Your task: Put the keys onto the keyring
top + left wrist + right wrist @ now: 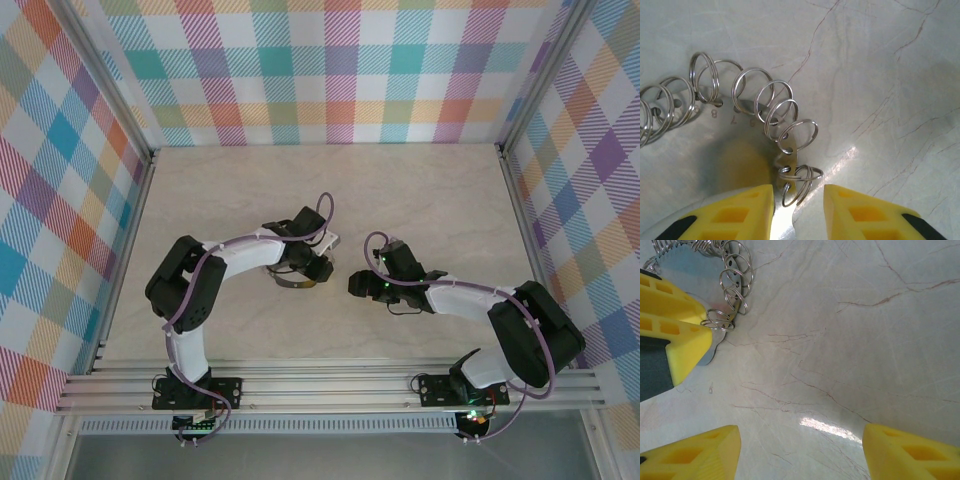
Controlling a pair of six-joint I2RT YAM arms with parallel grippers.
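Keyring (788,155), silvery flat arc fringed with wire loops, ends hidden between left gripper's (799,194) narrow-set jaws, grip indeterminate; right gripper (800,452) spread wide.

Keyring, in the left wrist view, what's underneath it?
Beyond the keyring's ringed edge the pale marbled table shows. Its shiny plate hides whatever is directly beneath, and its near end runs between the left pincer's yellow fingers.

Counter (420,200): pale beige stone pattern with thin brown veins, a bright glare patch on it.
Keyring (722,116): near the middle of the counter, a little toward its left and near edges.
Keyring form: curved flat metal strip, numbered holes, silvery split rings (771,107) along its rim.
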